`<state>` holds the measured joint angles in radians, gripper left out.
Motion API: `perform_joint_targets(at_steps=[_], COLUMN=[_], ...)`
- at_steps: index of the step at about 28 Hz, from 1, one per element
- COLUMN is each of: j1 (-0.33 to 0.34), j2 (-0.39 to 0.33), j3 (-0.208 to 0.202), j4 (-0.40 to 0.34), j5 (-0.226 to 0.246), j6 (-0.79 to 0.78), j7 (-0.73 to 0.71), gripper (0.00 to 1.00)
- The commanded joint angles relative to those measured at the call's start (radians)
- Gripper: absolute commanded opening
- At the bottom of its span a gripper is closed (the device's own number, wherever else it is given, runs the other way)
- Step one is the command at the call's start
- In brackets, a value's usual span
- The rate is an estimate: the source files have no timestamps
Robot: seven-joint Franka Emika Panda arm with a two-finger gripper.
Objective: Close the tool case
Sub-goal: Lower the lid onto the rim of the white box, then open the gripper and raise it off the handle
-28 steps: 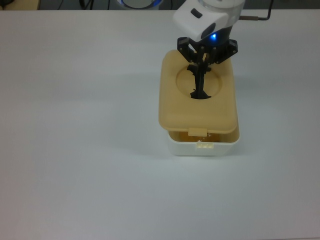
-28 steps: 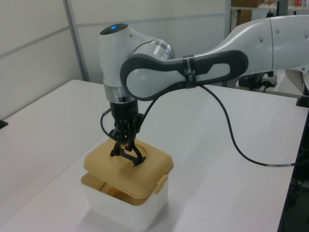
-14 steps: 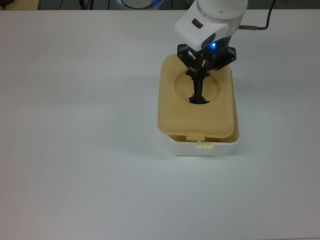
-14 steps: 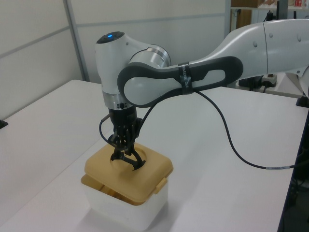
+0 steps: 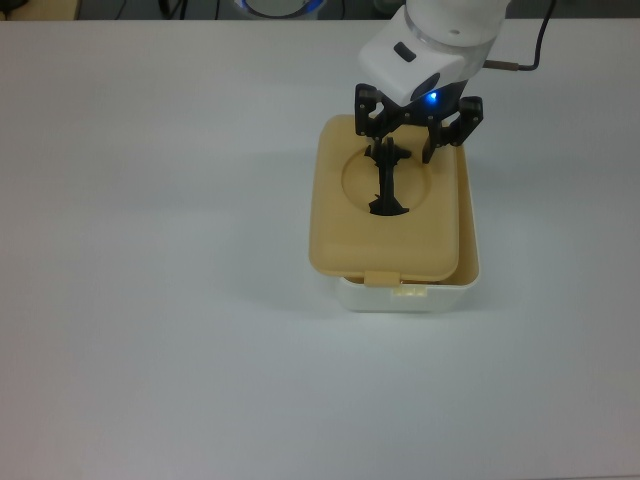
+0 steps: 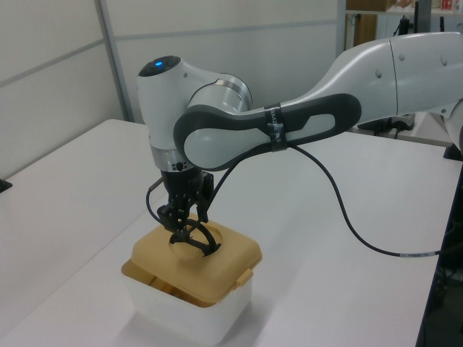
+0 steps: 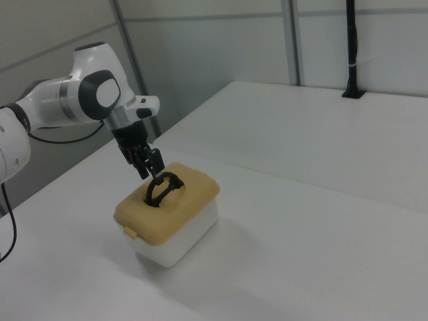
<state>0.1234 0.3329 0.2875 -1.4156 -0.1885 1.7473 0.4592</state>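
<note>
While sitting right of centre in the top view, one tan plastic lid (image 5: 385,215) is covering one translucent-white tub (image 5: 440,292).
One black two-finger gripper (image 5: 418,128) is hovering with fingers spread apart above the lid's single black handle (image 5: 387,183).

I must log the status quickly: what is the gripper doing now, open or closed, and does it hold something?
Gripper: open, jaws spread to either side of the lid's black handle, gripping nothing.

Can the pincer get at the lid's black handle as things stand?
Probably yes: the pincer hangs right above the handle, which stands upright in the lid's round recess, with nothing between them.
</note>
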Motion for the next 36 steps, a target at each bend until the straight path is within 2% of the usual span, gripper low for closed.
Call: perform_joint_targets(at_steps=[1, 10, 19, 24, 25, 29, 35, 36], j1=[0.012, 0.024, 0.013, 0.012, 0.012, 0.018, 0.018, 0.019], j2=[0.012, 0.009, -0.029, -0.057, -0.066, -0.090, -0.120, -0.124], j3=[-0.002, -0.002, -0.016, -0.059, -0.076, -0.131, -0.211, -0.237], j4=[0.024, 0.024, 0.024, 0.024, 0.024, 0.023, 0.021, 0.021], j5=[-0.023, -0.028, -0.009, 0.012, 0.038, 0.067, 0.076, 0.081], j6=[0.006, 0.001, -0.014, -0.095, -0.109, -0.147, -0.210, -0.213], j7=[0.022, 0.021, -0.014, -0.080, -0.103, -0.151, -0.215, -0.237], gripper=[1.00, 1.00, 1.00, 1.00, 1.00, 1.00, 1.00, 1.00])
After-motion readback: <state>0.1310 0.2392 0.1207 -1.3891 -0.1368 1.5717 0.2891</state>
